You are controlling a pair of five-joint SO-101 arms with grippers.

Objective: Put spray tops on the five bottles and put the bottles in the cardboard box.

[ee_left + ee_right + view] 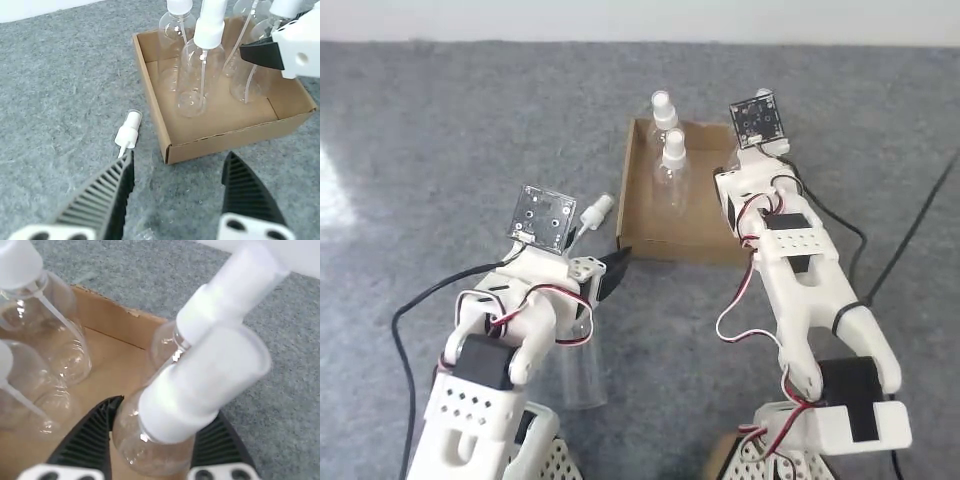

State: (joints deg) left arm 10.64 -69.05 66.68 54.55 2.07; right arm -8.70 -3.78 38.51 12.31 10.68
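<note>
The cardboard box (638, 190) sits at the table's far middle and holds several clear bottles with white spray tops, among them two upright ones (673, 165) (663, 108). My right gripper (167, 412) is inside the box, shut on a capped bottle (150, 440) that stands on the box floor. A loose spray top (127, 132) lies on the grey table just outside the box's left wall. My left gripper (177, 195) hangs open well above the table, holding nothing. An uncapped clear bottle (582, 368) lies on the table beside the left arm.
Grey felt (440, 150) covers the table, with open room left of the box. The right arm (795, 260) reaches over the box's right side, and its finger (260, 52) shows among the bottles. Black cables (905, 235) trail at the right.
</note>
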